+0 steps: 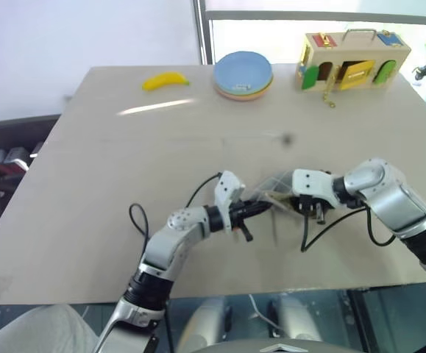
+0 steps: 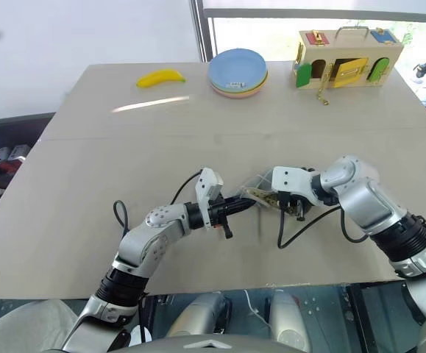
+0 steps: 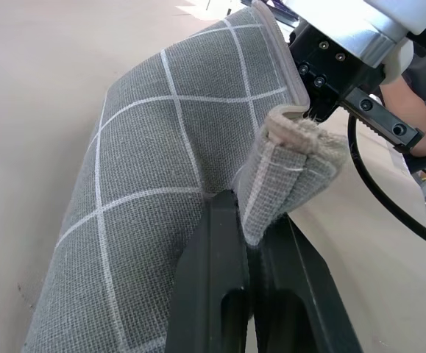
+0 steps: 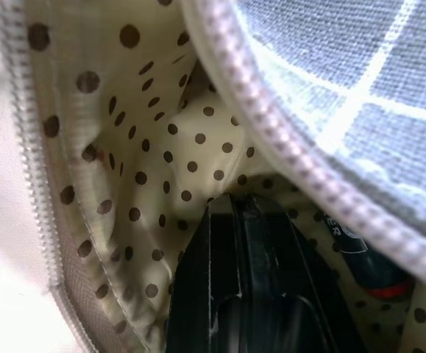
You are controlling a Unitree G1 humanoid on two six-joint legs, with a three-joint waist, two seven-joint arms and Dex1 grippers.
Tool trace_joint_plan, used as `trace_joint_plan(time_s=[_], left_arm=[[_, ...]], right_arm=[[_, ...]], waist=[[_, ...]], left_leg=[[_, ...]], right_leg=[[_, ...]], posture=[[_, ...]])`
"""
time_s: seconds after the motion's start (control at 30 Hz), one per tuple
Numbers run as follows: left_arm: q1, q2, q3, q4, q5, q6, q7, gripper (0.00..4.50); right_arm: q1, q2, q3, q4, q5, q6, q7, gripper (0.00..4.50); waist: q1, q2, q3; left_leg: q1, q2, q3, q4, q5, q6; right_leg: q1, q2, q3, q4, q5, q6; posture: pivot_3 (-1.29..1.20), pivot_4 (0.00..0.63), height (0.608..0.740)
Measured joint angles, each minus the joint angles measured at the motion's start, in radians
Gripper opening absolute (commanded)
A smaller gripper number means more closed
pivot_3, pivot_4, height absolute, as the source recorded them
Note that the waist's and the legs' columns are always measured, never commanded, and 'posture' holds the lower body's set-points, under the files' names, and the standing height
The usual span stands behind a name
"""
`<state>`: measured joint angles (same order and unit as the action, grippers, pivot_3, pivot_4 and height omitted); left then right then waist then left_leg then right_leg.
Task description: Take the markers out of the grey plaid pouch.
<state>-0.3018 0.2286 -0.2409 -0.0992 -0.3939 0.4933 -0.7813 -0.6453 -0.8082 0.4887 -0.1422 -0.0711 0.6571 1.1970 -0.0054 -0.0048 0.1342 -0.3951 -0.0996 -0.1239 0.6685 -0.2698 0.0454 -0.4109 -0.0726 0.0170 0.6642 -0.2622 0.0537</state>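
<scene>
The grey plaid pouch (image 1: 275, 190) is held up a little above the table between both arms. My left gripper (image 3: 251, 243) is shut on a folded edge of the pouch (image 3: 161, 184). My right gripper (image 4: 238, 209) reaches down into the pouch's open mouth, its fingers shut together against the tan dotted lining (image 4: 146, 147). Beside those fingers lies a dark marker (image 4: 371, 268) with a red part, half hidden under the zipper edge. Whether the fingers grip it cannot be told. From the head, the right gripper (image 2: 292, 208) meets the pouch from the right and the left gripper (image 2: 243, 204) from the left.
At the table's far side lie a yellow banana (image 1: 165, 80), a stack of coloured plates (image 1: 243, 73) and a wooden latch box (image 1: 352, 60). Black cables loop from both wrists onto the tan table (image 1: 124, 162). The table's front edge runs just below the arms.
</scene>
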Motion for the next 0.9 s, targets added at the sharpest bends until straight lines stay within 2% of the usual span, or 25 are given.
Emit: trace_joint_plan(time_s=[0.13,0.17,0.2,0.27,0.3,0.33,0.4,0.5,0.7,0.8,0.9], left_arm=[[-0.003,-0.002,0.007,0.000,-0.007,0.016,-0.001,0.00],[-0.006,-0.003,0.014,0.000,-0.024,0.031,-0.001,0.00],[-0.008,-0.004,0.016,0.000,-0.026,0.034,-0.001,0.00],[-0.025,-0.011,0.041,-0.001,-0.063,0.076,-0.001,0.00],[-0.028,-0.011,0.043,-0.001,-0.066,0.079,-0.001,0.00],[-0.038,-0.011,0.051,-0.003,-0.078,0.091,-0.001,0.00],[-0.043,-0.010,0.064,-0.012,-0.115,0.138,-0.003,0.00],[-0.066,0.002,0.109,-0.078,-0.266,0.302,-0.014,0.00],[-0.083,0.015,0.164,-0.127,-0.438,0.471,-0.006,0.00],[-0.083,0.032,0.173,-0.127,-0.472,0.503,-0.006,0.00],[-0.070,0.054,0.148,-0.127,-0.439,0.470,-0.011,0.00]], right_arm=[[-0.013,0.000,-0.027,-0.031,0.029,0.048,0.006,0.09],[-0.036,-0.003,-0.042,-0.052,0.043,0.063,0.012,0.64],[-0.042,-0.005,-0.048,-0.059,0.045,0.064,0.013,0.85],[-0.071,-0.031,-0.078,-0.115,0.066,0.085,0.026,1.76],[-0.073,-0.034,-0.081,-0.120,0.068,0.086,0.028,1.76],[-0.078,-0.036,-0.091,-0.132,0.076,0.091,0.034,2.35],[-0.079,-0.048,-0.092,-0.146,0.083,0.108,0.041,2.35],[-0.149,-0.130,-0.114,-0.230,0.123,0.170,0.096,2.35],[-0.183,-0.177,-0.112,-0.310,0.165,0.235,0.131,2.35],[-0.195,-0.211,-0.111,-0.349,0.193,0.258,0.156,2.35],[-0.165,-0.243,-0.094,-0.367,0.204,0.255,0.172,2.35]], waist=[[0.001,0.000,0.000],[0.000,0.000,0.000],[0.000,0.000,0.000],[0.004,0.000,0.000],[0.004,0.000,0.000],[0.007,0.000,0.000],[0.008,0.001,0.001],[0.010,0.001,0.001],[0.012,0.001,0.001],[0.015,0.001,0.001],[0.019,0.001,0.001]], left_leg=[[-0.001,0.000,0.000,0.000,0.000,0.000],[-0.001,0.000,0.000,0.000,0.000,0.000],[-0.001,0.000,0.000,-0.001,0.000,0.000],[-0.002,0.000,-0.001,-0.001,0.000,0.000],[-0.002,0.000,-0.001,-0.001,0.000,0.000],[-0.002,0.000,-0.001,-0.001,0.000,0.000],[-0.004,0.000,-0.001,-0.001,0.000,0.000],[-0.004,0.000,-0.002,-0.001,0.000,0.000],[-0.004,0.000,-0.001,-0.001,0.000,0.000],[-0.004,0.000,-0.001,-0.001,0.000,0.000],[-0.004,0.000,-0.001,-0.001,0.000,0.000]], right_leg=[[-0.001,0.000,0.000,0.000,0.000,0.000],[-0.001,0.000,0.000,0.000,0.000,0.000],[-0.001,0.000,0.000,0.000,0.000,0.000],[-0.001,0.000,-0.001,-0.001,0.000,0.000],[-0.001,0.000,-0.001,-0.001,0.000,0.000],[-0.001,0.000,-0.001,-0.001,0.000,0.000],[-0.002,-0.001,-0.001,-0.001,0.000,0.000],[-0.003,0.000,-0.001,-0.002,0.000,0.000],[-0.003,0.000,-0.001,-0.001,0.000,0.000],[-0.003,0.000,-0.001,-0.002,0.000,0.000],[-0.002,-0.001,-0.001,-0.002,0.000,0.000]], posture=[[0.00,0.150,0.740],[0.00,0.150,0.740],[0.00,0.150,0.740],[0.00,0.150,0.740],[0.00,0.150,0.740],[0.00,0.150,0.740],[0.00,0.150,0.740],[0.00,0.150,0.740],[0.00,0.150,0.740],[0.00,0.150,0.740],[0.00,0.150,0.740]])
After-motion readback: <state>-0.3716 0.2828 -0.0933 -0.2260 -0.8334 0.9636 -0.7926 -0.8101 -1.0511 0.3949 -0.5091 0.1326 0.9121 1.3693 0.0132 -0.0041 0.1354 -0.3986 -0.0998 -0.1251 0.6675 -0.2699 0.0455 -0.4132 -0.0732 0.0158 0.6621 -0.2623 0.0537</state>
